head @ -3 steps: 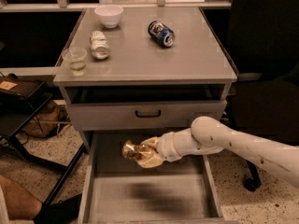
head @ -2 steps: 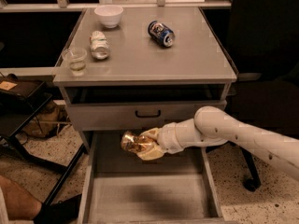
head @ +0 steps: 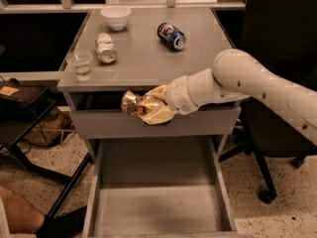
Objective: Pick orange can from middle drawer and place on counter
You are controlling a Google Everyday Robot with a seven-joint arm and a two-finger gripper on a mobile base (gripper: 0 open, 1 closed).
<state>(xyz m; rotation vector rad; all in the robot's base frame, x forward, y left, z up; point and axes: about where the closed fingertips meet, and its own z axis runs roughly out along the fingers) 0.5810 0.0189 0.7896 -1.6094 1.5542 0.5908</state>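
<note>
The orange can (head: pixel 132 104), shiny gold with brown patches, is held sideways in my gripper (head: pixel 148 108). The gripper is shut on it and holds it in the air in front of the cabinet's top drawer front, just below the counter's front edge. The white arm (head: pixel 247 83) reaches in from the right. The middle drawer (head: pixel 157 207) is pulled wide open below, its flat grey floor bare. The counter (head: pixel 148 58) is the grey top of the cabinet, above and behind the can.
On the counter lie a blue can (head: pixel 171 35) at the back right, a silver-white can (head: pixel 105 48) and a clear cup (head: pixel 80 64) at the left, and a white bowl (head: pixel 116 17) at the back. A black chair (head: pixel 277 133) stands to the right.
The gripper has risen with the orange can from just over the open drawer to the level of the counter's front edge.
</note>
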